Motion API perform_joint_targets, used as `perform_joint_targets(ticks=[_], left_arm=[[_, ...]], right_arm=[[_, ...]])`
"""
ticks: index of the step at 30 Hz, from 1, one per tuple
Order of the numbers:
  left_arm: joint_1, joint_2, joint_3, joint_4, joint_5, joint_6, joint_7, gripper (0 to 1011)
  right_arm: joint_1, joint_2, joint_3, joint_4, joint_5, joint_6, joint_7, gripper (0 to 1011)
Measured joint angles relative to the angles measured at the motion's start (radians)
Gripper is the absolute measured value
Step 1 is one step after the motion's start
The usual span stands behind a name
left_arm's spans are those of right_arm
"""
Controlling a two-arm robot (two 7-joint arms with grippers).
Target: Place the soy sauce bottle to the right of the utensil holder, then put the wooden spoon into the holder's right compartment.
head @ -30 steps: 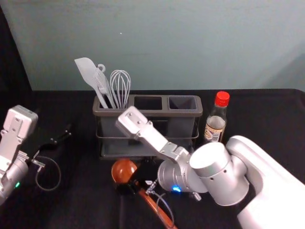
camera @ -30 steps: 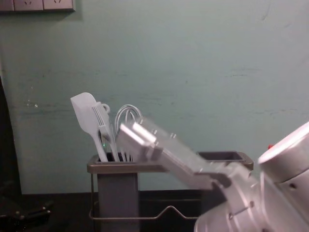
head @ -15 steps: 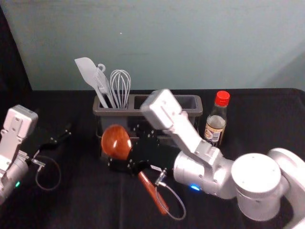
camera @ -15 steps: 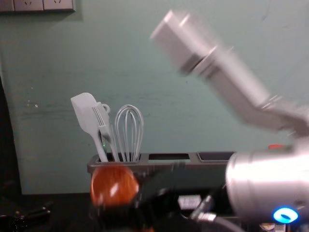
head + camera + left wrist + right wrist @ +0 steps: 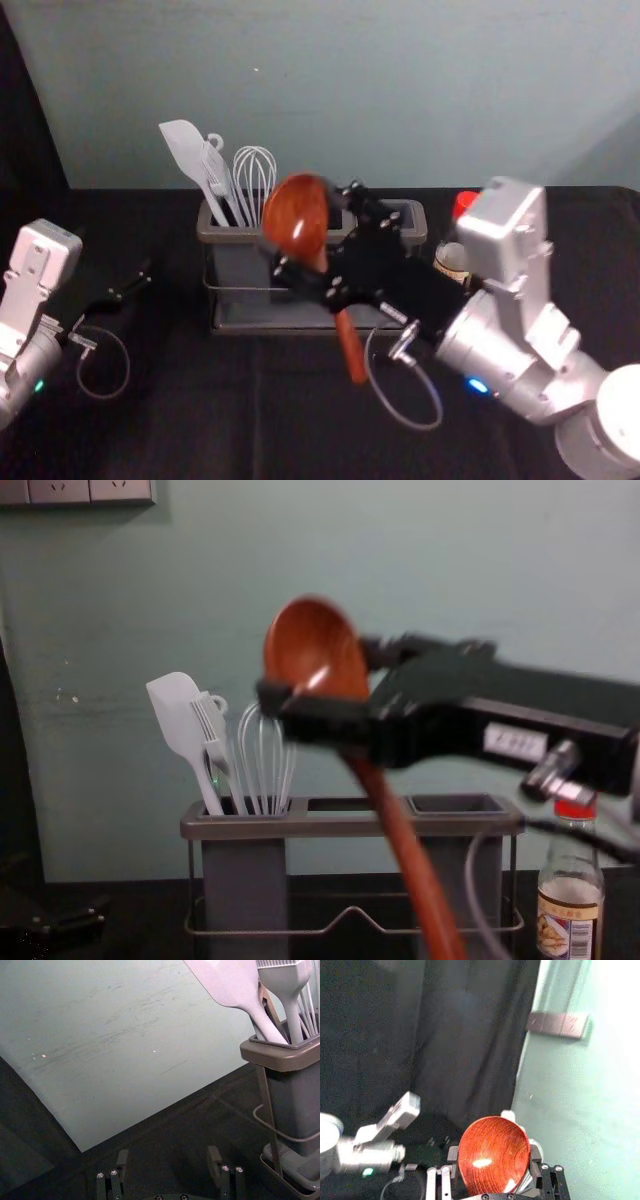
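Right gripper [image 5: 313,226] grasps spoon [image 5: 297,212] before holder [image 5: 236,268], bottle [image 5: 570,912] alongside; left gripper [image 5: 134,284], far left, unclenched

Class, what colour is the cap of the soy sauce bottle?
The cap is red, seen best in the chest view.

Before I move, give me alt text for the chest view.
Right gripper holding the wooden spoon bowl-up, handle slanting down in front of the utensil holder; white utensils in its left compartment, soy sauce bottle to its right.
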Motion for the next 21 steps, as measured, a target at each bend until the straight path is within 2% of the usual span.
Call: perform_joint_targets(ticks=[2, 3, 5, 9, 13, 21], left_arm=[[0.000, 0.000, 0.000, 0.000, 0.000, 0.000, 0.000, 1012], [0.000, 0.000, 0.000, 0.000, 0.000, 0.000, 0.000, 1011], [0.000, 0.000, 0.000, 0.000, 0.000, 0.000, 0.000, 1011], [0.000, 0.000, 0.000, 0.000, 0.000, 0.000, 0.000, 1011], [0.000, 0.000, 0.000, 0.000, 0.000, 0.000, 0.000, 1012], [0.000, 0.000, 0.000, 0.000, 0.000, 0.000, 0.000, 1011]], right_arm=[[-0.002, 0.000, 0.022, -0.002, 0.030, -0.026, 0.003, 838], [-0.002, 0.000, 0.022, -0.002, 0.030, -0.026, 0.003, 838], [0.009, -0.001, 0.045, -0.006, 0.053, -0.034, 0.005, 838], [0.028, -0.003, 0.062, -0.008, 0.060, -0.029, -0.002, 838], [0.072, -0.016, 0.080, 0.008, 0.067, -0.009, -0.020, 838], [0.165, -0.050, 0.083, 0.072, 0.043, 0.022, -0.051, 838]])
